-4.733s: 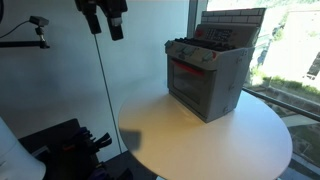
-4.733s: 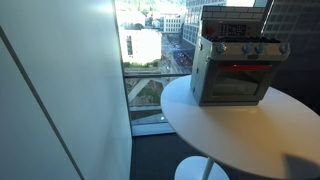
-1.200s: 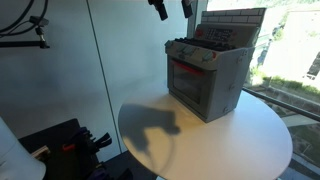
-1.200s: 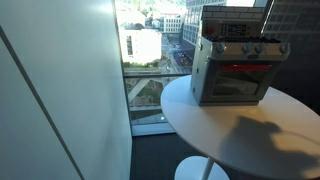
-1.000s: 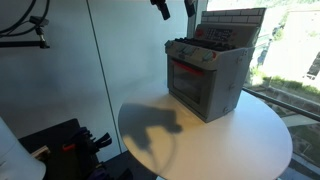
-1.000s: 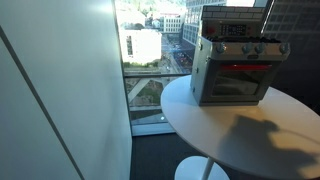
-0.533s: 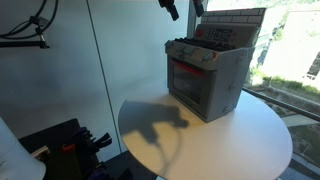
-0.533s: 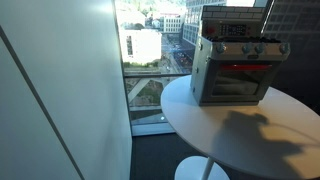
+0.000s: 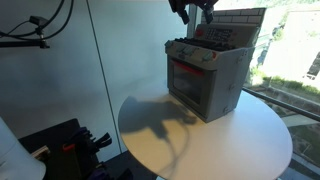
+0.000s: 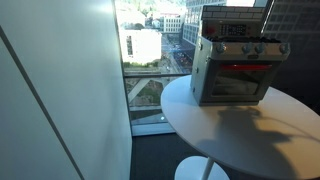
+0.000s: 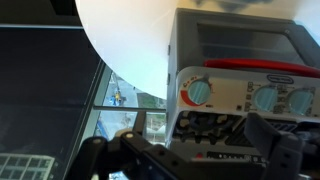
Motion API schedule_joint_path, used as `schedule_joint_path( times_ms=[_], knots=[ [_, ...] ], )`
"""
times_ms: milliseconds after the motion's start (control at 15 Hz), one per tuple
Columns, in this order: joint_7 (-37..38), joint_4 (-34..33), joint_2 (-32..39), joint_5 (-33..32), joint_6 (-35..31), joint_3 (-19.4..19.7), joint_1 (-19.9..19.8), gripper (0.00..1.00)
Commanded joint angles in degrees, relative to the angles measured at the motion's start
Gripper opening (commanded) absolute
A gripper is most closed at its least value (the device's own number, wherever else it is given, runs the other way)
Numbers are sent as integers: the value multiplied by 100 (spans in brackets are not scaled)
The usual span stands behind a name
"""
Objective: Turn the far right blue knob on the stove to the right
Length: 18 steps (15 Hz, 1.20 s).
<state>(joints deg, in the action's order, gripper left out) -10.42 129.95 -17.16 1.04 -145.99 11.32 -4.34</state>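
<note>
Overhead, the gripper (image 9: 192, 10) hangs above the stove (image 9: 205, 78), apart from it, jaws spread and empty. The stove stands near the round white counter's (image 9: 250, 140) edge beside the window (image 10: 150, 60), its blue knobs (image 11: 198, 92) unobstructed in the wrist view.

The small boxy grey toy stove (image 9: 212, 88) has a dark grey oven window (image 9: 185, 74) with a red handle, a grey brick-patterned back panel (image 9: 235, 22) and pale blue knobs (image 11: 200, 92); the round table (image 9: 240, 142) is plain white.
</note>
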Motion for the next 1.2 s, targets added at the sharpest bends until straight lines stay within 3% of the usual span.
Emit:
schedule_joint_path(
  times_ms=[0,733,1133],
  knots=[
    [38,-339,404,200,-93,-32,1,100],
    [-9,-739,1271,336,-296,-105,-54,100],
    [10,-597,1228,229,-315,-159,-80,100]
  ],
)
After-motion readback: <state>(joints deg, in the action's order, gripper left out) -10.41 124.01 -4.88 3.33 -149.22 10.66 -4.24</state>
